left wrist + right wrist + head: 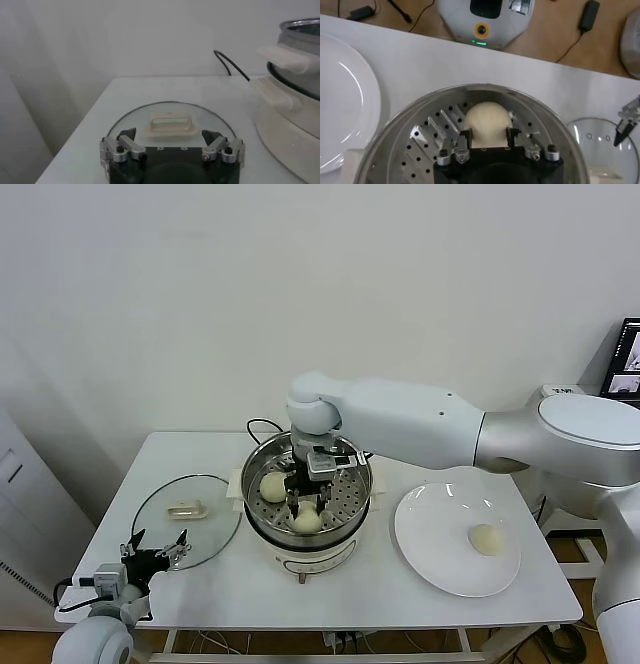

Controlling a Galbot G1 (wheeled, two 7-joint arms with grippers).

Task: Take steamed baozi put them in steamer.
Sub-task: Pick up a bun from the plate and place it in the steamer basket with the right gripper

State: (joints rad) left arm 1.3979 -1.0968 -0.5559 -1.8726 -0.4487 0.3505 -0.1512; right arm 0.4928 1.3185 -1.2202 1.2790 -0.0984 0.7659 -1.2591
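Note:
The steel steamer (357,496) stands on its white pot base at the table's middle. One baozi (272,486) lies at its left side. My right gripper (305,506) reaches down into the steamer, and its fingers (465,142) press both sides of a second baozi (487,117) at the basket's front, low over the perforated floor (422,142). A third baozi (486,538) lies on the white plate (440,559). My left gripper (155,546) is open and empty at the front left, over the near edge of the glass lid (205,534).
The glass lid with its cream handle (170,124) lies flat left of the steamer (300,55). The plate (342,110) sits right of it. A black cord (230,65) runs behind the pot. The table's front edge is close to my left gripper.

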